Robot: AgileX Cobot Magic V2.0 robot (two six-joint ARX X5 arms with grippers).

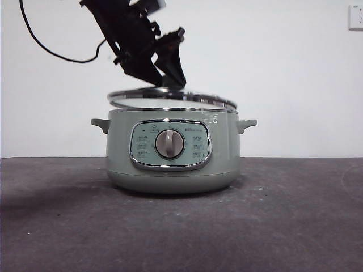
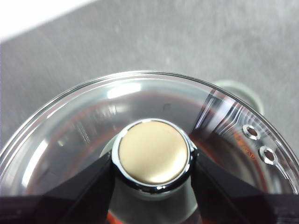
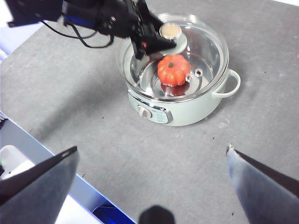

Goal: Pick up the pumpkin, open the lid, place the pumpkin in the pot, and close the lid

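Left gripper [image 2: 152,161] clamped on the knob [image 2: 153,152] of the lid [image 1: 170,97], one jaw on each side; lid sits tilted over the pot [image 1: 173,150], raised on one side and close to the rim on the other, not yet seated. Pumpkin [image 3: 173,70] already inside the pot, seen through the glass in the right wrist view, roughly central and clear of the wall. Right gripper [image 3: 152,161] hangs high and well back from the pot, jaws spread wide, holding nothing (waiting). Step in hand, as I judge it: closing the lid. To do it well: level the lid before lowering; centre its chrome rim over the pot rim; descend slowly; release only once the rim sits flush all round.
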